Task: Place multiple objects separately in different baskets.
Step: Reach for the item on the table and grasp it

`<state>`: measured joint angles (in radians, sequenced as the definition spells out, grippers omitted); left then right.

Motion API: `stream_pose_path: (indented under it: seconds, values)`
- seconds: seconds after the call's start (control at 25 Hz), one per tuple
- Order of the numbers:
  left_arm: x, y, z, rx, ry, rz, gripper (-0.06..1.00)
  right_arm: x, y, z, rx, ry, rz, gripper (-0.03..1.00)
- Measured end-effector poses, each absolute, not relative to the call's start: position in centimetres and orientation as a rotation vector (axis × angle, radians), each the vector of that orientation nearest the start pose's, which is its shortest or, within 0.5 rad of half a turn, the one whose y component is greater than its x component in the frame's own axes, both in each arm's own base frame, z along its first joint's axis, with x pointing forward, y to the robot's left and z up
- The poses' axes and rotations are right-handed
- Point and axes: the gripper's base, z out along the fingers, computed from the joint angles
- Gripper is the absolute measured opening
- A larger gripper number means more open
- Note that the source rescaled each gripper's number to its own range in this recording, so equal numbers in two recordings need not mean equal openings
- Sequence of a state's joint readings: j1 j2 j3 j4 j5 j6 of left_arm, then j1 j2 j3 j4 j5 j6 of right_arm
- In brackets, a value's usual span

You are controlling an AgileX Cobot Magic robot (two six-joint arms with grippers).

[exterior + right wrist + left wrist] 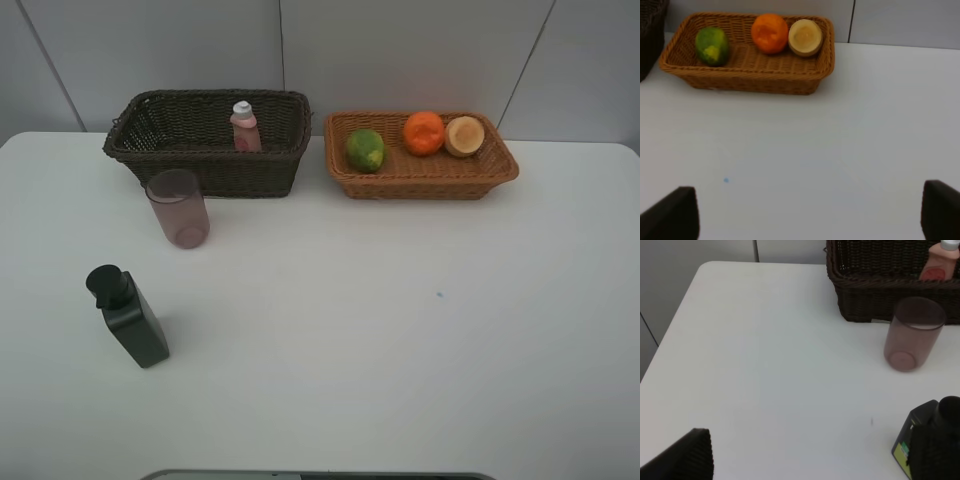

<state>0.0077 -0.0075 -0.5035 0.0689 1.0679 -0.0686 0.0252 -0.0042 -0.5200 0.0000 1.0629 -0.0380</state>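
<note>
Currently | left claw [815, 454] and right claw [810, 205] are both hanging released, grasping nothing | black pump bottle [128, 318] is sitting on table [400, 330], left side | pinkish cup [178, 208] is standing just before dark basket [200, 170] | pink bottle [244, 128] is standing inside dark basket | papaya-like fruit [365, 150], orange [424, 132] and peach-like fruit [464, 135] are lying in tan basket [420, 185], far right

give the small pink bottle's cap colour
White cap on the small pink bottle; best in the exterior high view.
</note>
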Motion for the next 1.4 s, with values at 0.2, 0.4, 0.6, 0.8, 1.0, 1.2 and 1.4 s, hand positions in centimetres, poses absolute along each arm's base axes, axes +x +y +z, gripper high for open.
stream_pose_path:
  seconds: [0.2,0.4,0.6,0.8,1.0,1.2,1.4]
  values:
    - [-0.69,0.54,27.78,-0.082,2.037,0.044,1.0,-0.8,-0.02,28.26,-0.064,2.021,-0.008,0.89]
    - [-0.69,0.54,27.78,-0.082,2.037,0.044,1.0,-0.8,-0.02,28.26,-0.064,2.021,-0.008,0.89]
    - [-0.69,0.54,27.78,-0.082,2.037,0.044,1.0,-0.8,-0.02,28.26,-0.064,2.021,-0.008,0.89]
    - [-0.69,0.54,27.78,-0.082,2.037,0.044,1.0,-0.8,-0.02,28.26,-0.064,2.021,-0.008,0.89]
    - [-0.69,0.54,27.78,-0.082,2.037,0.044,1.0,-0.8,-0.02,28.26,-0.064,2.021,-0.008,0.89]
    - [-0.69,0.54,27.78,-0.082,2.037,0.044,1.0,-0.8,-0.02,28.26,-0.064,2.021,-0.008,0.89]
    - [-0.69,0.54,27.78,-0.082,2.037,0.044,1.0,-0.8,-0.02,28.26,-0.064,2.021,-0.008,0.89]
